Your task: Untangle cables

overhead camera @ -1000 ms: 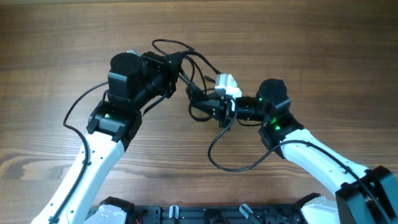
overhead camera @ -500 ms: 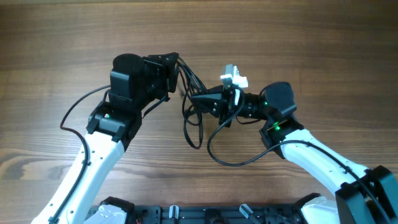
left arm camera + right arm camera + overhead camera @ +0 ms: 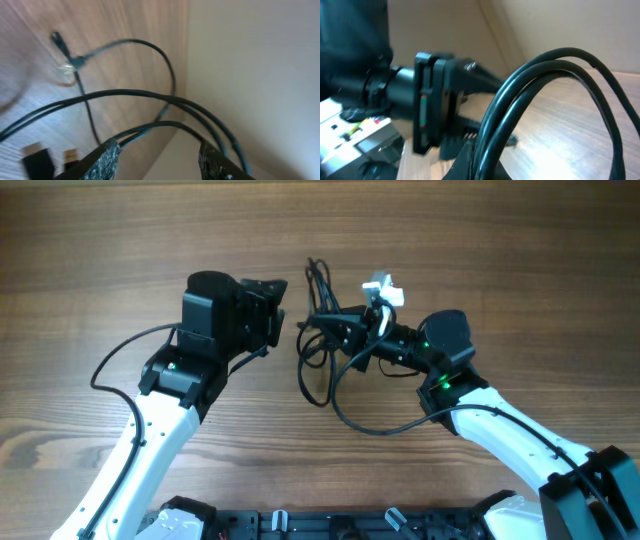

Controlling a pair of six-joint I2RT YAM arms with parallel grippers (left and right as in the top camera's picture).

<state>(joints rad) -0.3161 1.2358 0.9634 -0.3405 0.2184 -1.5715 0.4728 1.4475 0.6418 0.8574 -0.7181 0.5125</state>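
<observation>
The table (image 3: 100,240) is of brown wood with long grain and fills the whole overhead view. In the left half, the left gripper (image 3: 276,315) points to the right, and it is near the cables (image 3: 317,288) but apart from them. In the left wrist view its two fingers (image 3: 107,152) stand wide apart at the lower edge and clamp nothing. The black cords arc just beyond them, in front of the wood on the left and a plain beige wall (image 3: 250,60) on the right. At the centre of the overhead view the cables make a dark tangle. One part rises toward the upper edge, and one long loop hangs above the wood toward the lower middle. The right gripper (image 3: 338,338) comes from the right and is closed on this tangle. A white part (image 3: 382,290) sits just above it. In the right wrist view the bundled cords curve up from the bottom, and behind them are wood and the same beige wall.
</observation>
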